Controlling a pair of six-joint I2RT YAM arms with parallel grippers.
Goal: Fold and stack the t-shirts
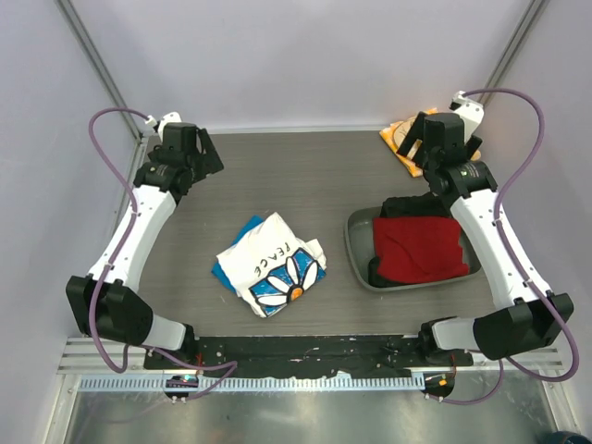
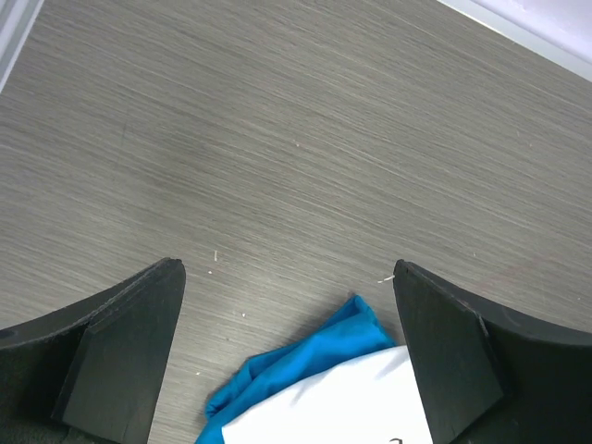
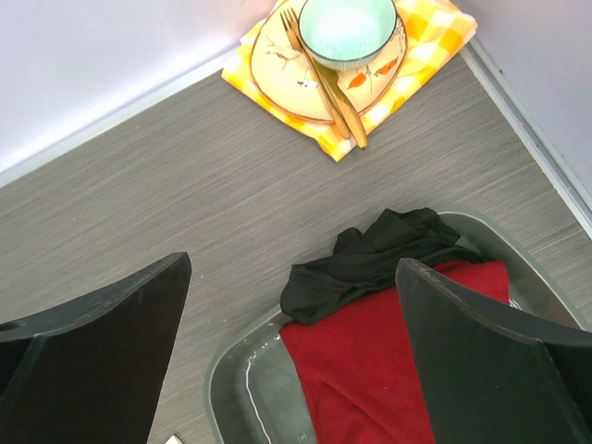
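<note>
Flagging risks from here. Left gripper [image 2: 287, 277] and right gripper [image 3: 294, 268] are both being held wide apart, with nothing being carried. The daisy-print t-shirt [image 1: 275, 268] is lying folded near the middle of the table [image 1: 305, 176], with blue cloth [image 2: 305, 356] poking out under its left edge. Whether that cloth is a separate piece cannot be told. The red t-shirt [image 1: 418, 250] is sitting in the grey tray [image 1: 359, 242] on the right, touching a black cloth [image 3: 370, 259] bunched at the tray's far end.

- Black cloth is likely being dragged out along with the red one if the pinch is being placed near their overlap.
- Tray is possibly being shifted or tipped if cloth is being snagged on its rim during the lift.
- Daisy fold is at risk of being undone if only its top layer is being pinched.
- Bowl [image 3: 347, 28] and fork [image 3: 324, 74] on the yellow checked cloth [image 3: 435, 42] are just beyond the tray, so they are being exposed to a wide right-arm swing.
</note>
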